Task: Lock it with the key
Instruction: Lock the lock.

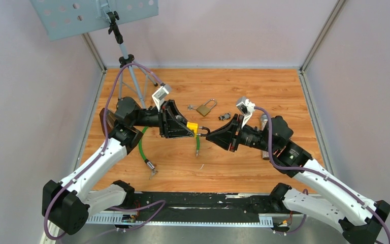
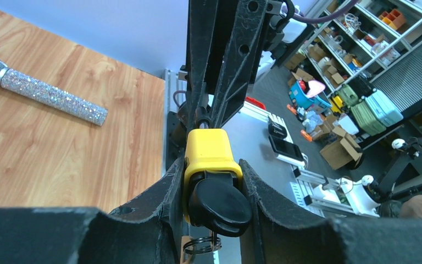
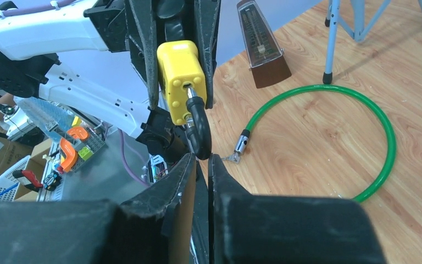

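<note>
Two arms are meeting tip to tip above the middle of the tabletop [image 1: 284,86] as I am watching from my station. The left fingers [image 2: 162,190] are gripping the yellow padlock [image 2: 209,151] by its sides, holding it in the air. A black-headed key [image 2: 220,206] is sitting in its near end with a wire ring dangling below. The right fingers [image 3: 181,176] are standing narrow, their tips just at the bend of the black shackle [image 3: 198,129] that is sticking out of the padlock's other end. Below the pair, a green cable [image 1: 142,147] is lying in a loop. A brass padlock [image 1: 205,108] is resting farther back, well apart. A glittery microphone [image 2: 44,93] and a metronome [image 3: 261,47] are sitting off to the sides.
</note>
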Robot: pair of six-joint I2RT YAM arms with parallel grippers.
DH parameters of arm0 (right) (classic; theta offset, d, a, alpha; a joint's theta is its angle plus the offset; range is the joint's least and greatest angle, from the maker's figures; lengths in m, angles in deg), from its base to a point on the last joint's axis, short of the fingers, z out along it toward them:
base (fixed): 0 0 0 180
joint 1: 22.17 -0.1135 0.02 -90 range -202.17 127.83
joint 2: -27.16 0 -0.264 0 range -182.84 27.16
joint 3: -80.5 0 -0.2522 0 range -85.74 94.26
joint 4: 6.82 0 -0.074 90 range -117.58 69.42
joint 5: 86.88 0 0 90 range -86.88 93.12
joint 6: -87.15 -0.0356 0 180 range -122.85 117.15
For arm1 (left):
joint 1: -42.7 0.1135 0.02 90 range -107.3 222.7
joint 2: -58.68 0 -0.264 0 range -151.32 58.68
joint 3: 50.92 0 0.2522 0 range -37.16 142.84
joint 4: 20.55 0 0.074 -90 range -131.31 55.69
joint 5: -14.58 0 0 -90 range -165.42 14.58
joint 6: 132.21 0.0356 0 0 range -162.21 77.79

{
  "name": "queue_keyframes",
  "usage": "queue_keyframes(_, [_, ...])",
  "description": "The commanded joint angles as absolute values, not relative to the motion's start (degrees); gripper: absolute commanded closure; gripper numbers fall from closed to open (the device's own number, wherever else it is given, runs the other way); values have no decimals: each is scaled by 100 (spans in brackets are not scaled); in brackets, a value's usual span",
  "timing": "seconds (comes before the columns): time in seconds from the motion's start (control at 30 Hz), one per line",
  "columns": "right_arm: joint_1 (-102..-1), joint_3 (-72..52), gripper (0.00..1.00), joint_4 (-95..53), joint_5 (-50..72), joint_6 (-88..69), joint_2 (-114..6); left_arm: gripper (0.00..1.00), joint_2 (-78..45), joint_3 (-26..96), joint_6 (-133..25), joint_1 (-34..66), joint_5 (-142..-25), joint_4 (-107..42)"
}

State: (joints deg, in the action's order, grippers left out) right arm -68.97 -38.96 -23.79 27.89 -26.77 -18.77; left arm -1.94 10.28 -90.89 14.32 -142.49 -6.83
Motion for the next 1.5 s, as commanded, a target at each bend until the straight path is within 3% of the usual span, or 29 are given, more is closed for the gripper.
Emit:
queue_keyframes(0.0, [-6910, -3755, 89, -1763, 2980, -2695, -1924, 100, -134, 1243, -9246, 1449, -14364, -94])
queue_keyframes(0.37, [-6911, -3852, 82, -1576, 2851, -2756, -1790, 100, -137, 1162, -9231, 1449, -14345, -110])
queue_keyframes(0.57, [-6910, -3864, 88, -1502, 2942, -2772, -1860, 100, -168, 1162, -9241, 1449, -14335, -79])
queue_keyframes(0.73, [-6910, -3827, 100, -1322, 3132, -2899, -2096, 100, -178, 1134, -9294, 1443, -14343, -18])
queue_keyframes(1.47, [-7458, -3569, 100, -204, 3349, -3008, -3212, 100, -871, 927, -8729, 742, -14055, -295])
